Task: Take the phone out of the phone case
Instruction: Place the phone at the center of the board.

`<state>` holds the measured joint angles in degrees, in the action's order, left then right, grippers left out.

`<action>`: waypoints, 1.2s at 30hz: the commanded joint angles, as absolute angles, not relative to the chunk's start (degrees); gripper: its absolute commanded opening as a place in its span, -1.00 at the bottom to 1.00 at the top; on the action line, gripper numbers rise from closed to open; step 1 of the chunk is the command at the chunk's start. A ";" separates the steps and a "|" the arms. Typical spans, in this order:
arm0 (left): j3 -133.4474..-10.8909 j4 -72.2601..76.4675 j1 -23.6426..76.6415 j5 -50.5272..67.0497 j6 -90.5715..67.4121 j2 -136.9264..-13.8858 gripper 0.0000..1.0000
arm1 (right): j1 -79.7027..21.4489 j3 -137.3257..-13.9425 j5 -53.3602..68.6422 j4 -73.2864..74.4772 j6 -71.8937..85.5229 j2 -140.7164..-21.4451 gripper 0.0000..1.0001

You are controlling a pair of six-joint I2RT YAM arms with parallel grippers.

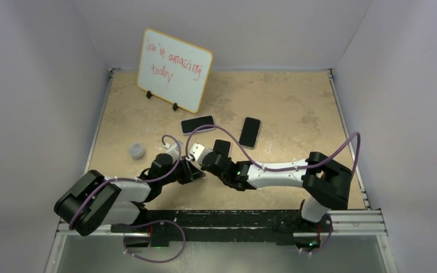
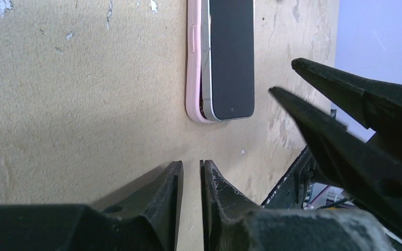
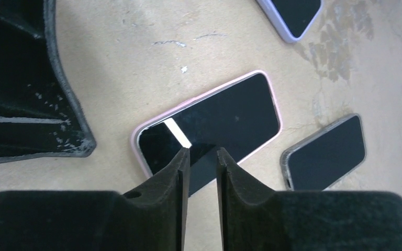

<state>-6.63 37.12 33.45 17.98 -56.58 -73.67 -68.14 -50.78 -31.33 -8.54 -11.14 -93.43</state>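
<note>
Both arms are in over the phone (image 2: 231, 52), which lies screen up on the table (image 1: 296, 102), roughly mid-table, in front of the two spare phones. It sits in the pink phone case (image 2: 192, 52). From the left wrist I see the phone's long edge and near corner lifted proud of the case wall, with a dark gap between them; the rest looks seated. The left gripper (image 2: 191, 175) has its fingers drawn almost together with only a thin slit, nothing between them, tips just short of the phone's near end and apart from it. The right gripper (image 3: 203, 162) is likewise pinched nearly closed on nothing, with its tips over the near part of the screen. I can't tell whether they touch the glass. The two grippers are close beside each other. A lilac-cased phone (image 3: 293, 10) lies beyond and a grey-cased phone (image 3: 327, 151) is off to the right, both apart from the pink one. There is a whiteboard (image 1: 173, 68) with red writing at the back left and a small cap (image 1: 137, 151) by the left arm.
</note>
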 commanded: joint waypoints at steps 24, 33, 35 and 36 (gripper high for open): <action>-5.84 19.93 32.81 4.14 -52.70 -51.75 -0.24 | -68.69 -70.74 -43.72 33.16 65.59 -102.28 0.69; -6.34 21.31 32.80 6.18 -51.44 -52.51 -0.19 | -68.51 -72.51 -40.66 38.54 76.19 -104.86 0.82; -6.33 21.49 32.79 6.55 -51.36 -52.45 -0.19 | -68.20 -73.20 -40.87 39.85 76.61 -105.45 0.87; -6.33 21.57 32.85 6.66 -51.31 -52.51 -0.19 | -68.00 -73.43 -40.46 39.84 76.30 -105.61 0.89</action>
<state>-4.60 20.43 33.01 5.67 -52.86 -52.60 -68.34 -71.13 -39.09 34.61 70.52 -105.58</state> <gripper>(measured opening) 0.402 0.929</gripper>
